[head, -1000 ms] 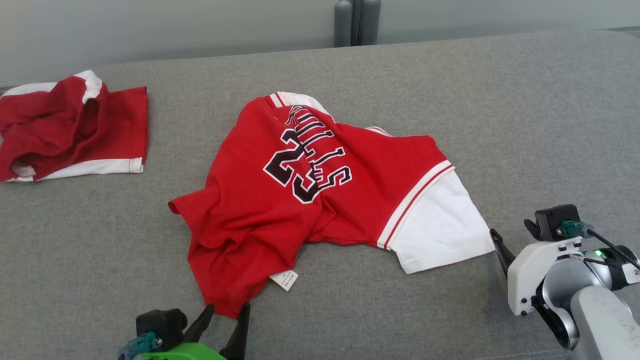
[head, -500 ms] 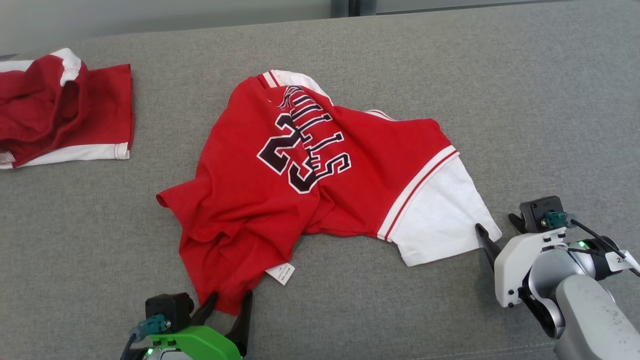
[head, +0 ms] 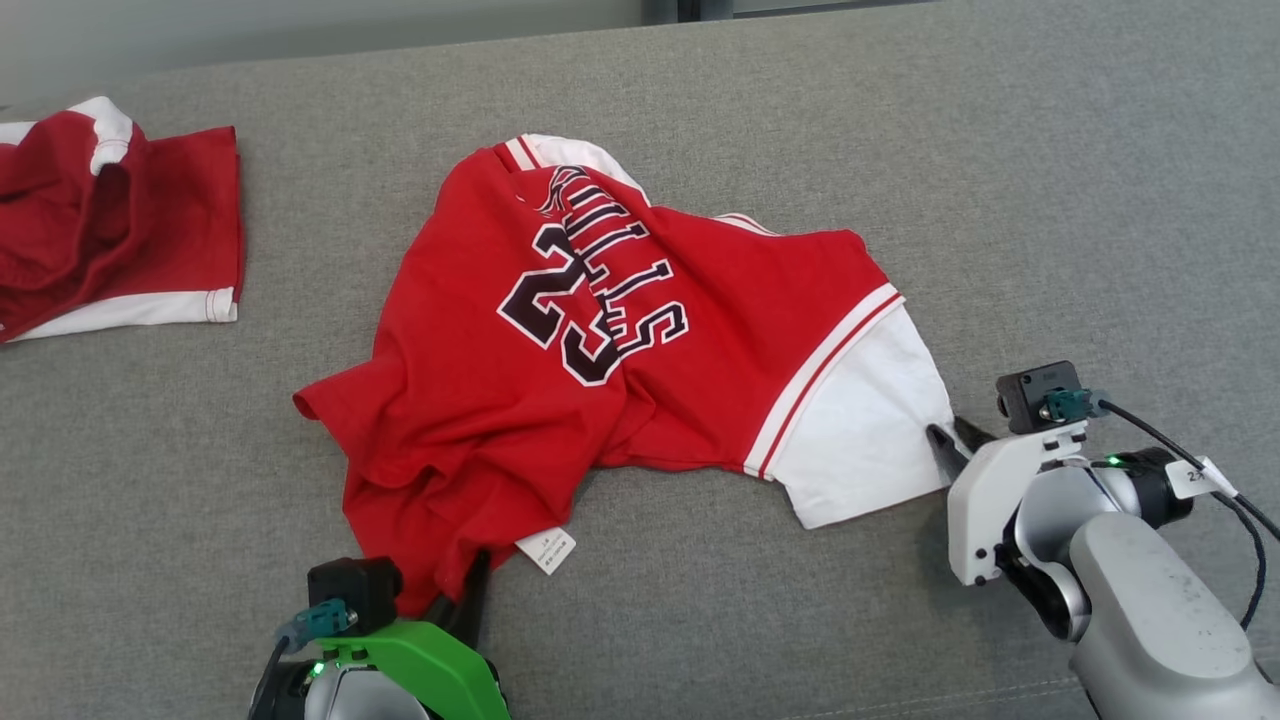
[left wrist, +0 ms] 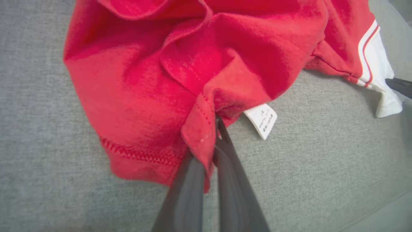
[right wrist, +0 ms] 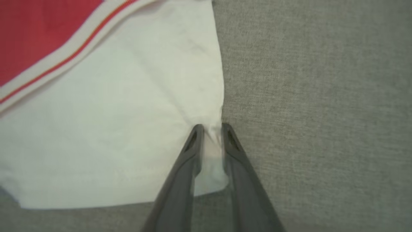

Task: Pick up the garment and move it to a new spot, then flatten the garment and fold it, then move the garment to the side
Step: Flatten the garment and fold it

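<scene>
The garment (head: 620,340) is found crumpled on the grey cushion (head: 1050,200), hem clenched by the left gripper (left wrist: 215,121), white sleeve (head: 870,440) straddled by the right gripper (right wrist: 211,127) (clamp undeterminable): that hold should be confirmed before an even lift.

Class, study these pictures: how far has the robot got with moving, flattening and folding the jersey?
Done: nothing yet; the jersey lies crumpled on the grey cushion. In hand: the left tool is shut on its red hem, and the right tool straddles the white sleeve edge, grip unclear. Left: lifting, moving, flattening, folding, setting aside.
</scene>
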